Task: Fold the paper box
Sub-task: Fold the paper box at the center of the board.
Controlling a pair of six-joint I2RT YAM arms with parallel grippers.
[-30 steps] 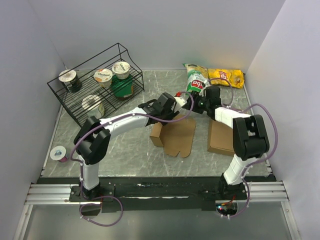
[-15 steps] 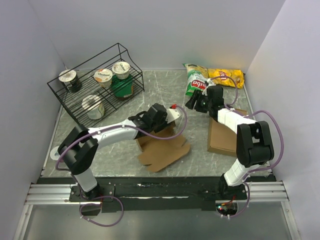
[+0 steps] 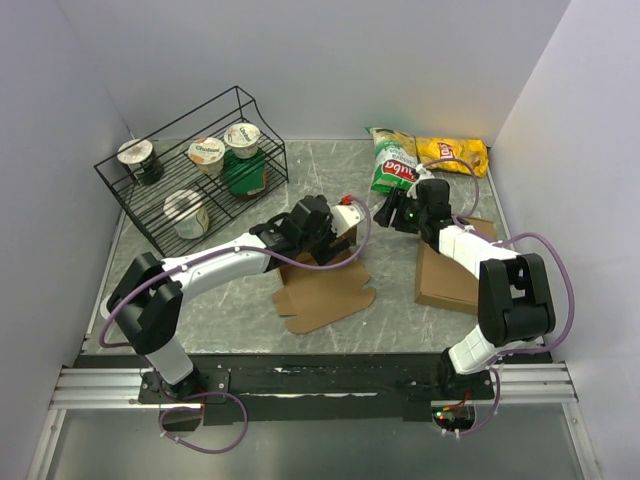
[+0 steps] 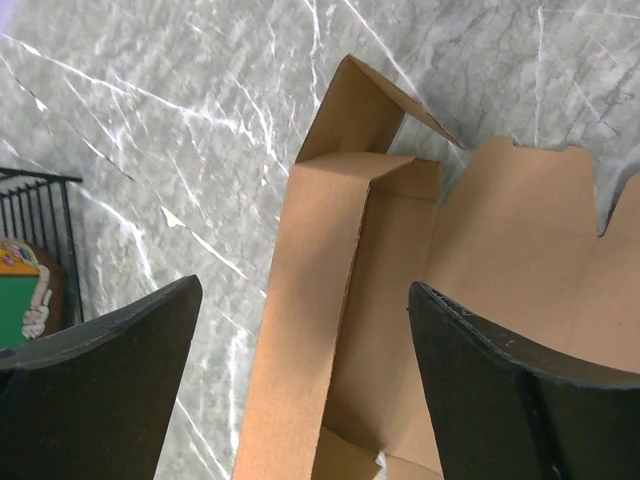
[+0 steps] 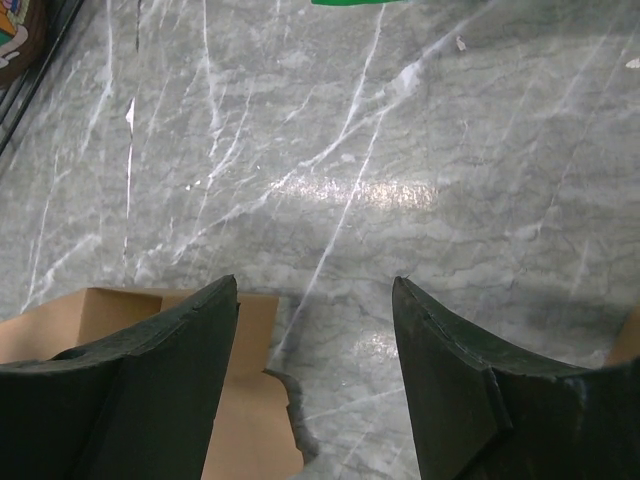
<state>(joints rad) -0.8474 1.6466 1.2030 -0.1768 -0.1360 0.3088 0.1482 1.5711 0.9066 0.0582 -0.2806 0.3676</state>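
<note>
My right gripper (image 5: pixel 313 290) hangs over the marble table (image 5: pixel 400 150), fingers spread w/ stone and part of the paper box showing btwn them. Paper box (image 5: pixel 255 420), brown w/ a notched edge, lies lower left, partly hidden behind one finger.

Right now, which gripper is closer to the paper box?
Left. The left gripper sits open over a raised wall of the paper box; the right gripper hangs over table beyond its far-right corner.

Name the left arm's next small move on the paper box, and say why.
Probably lower the left gripper and close it on the raised side wall of the paper box. Its jaws stand open and empty with that wall between them, while most of the blank lies flat. The right gripper hangs open, holding nothing.
</note>
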